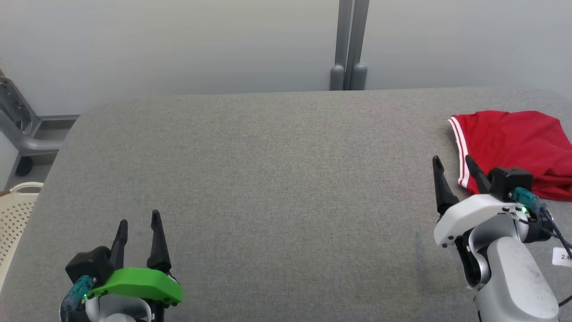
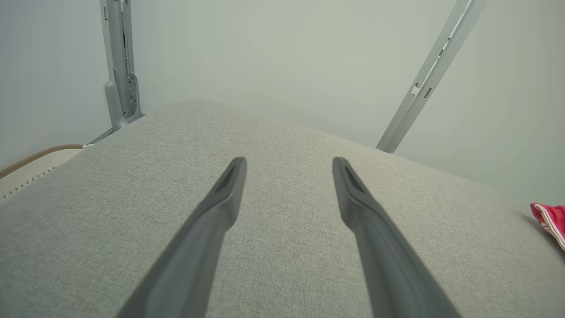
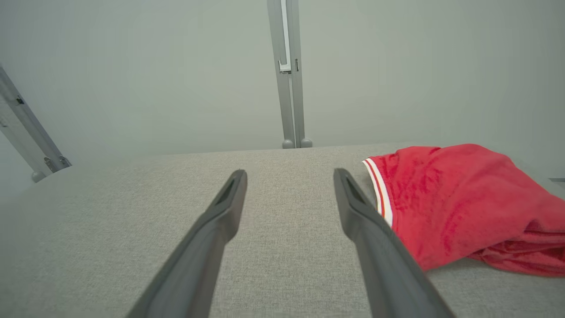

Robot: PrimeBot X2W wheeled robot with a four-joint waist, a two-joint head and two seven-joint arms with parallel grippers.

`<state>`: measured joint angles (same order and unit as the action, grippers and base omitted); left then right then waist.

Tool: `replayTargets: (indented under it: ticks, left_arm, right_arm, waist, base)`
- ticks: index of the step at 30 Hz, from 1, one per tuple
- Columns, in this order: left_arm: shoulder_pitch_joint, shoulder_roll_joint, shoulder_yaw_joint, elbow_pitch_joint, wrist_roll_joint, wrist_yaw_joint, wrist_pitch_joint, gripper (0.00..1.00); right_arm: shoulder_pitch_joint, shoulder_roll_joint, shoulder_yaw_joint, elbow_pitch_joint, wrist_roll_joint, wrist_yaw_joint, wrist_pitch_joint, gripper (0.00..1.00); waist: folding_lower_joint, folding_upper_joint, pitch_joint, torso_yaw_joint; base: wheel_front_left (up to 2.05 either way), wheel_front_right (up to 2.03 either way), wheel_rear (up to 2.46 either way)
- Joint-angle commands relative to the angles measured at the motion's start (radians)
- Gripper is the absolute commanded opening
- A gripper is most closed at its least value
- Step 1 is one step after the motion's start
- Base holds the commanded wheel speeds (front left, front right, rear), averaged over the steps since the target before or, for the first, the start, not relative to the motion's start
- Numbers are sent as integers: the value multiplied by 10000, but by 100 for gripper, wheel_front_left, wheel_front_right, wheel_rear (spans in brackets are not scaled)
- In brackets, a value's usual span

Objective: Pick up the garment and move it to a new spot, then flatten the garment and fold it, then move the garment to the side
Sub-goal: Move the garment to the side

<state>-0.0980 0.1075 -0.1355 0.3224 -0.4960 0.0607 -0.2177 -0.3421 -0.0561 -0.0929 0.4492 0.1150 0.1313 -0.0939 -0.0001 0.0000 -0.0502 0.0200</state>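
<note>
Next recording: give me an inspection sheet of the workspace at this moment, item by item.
Surface: grey fabric surface, flat, largely bare.
Job's things: red garment with a white-striped hem, lying rumpled at the far right.
Clutter: small white label beside the right arm.
Pincers: left pincer open, holding nothing, over the near left; right pincer open, holding nothing, close beside the garment's striped hem.
Cables: dark cable runs from the right wrist, near the garment; contact cannot be told.
Surroundings: pale wall, grey post behind the surface, cream perforated basket at the left.
</note>
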Motion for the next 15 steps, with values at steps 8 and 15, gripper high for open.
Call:
replayTargets:
  ticks: [8, 15]
  left_arm:
    - [458, 610, -137, -350, 572, -269, -320, 100]
    - [913, 798, -401, -886, 1288, -583, -483, 100]
  right_arm:
    - [1692, 40, 585, -1160, 1078, -11, -245, 100]
    - [2516, 43, 862, -1440, 1046, -11, -1219, 100]
  waist:
    - [1, 0, -199, 111]
    - [1, 0, -188, 54]
  base:
    - [0, 0, 0]
    - [0, 0, 0]
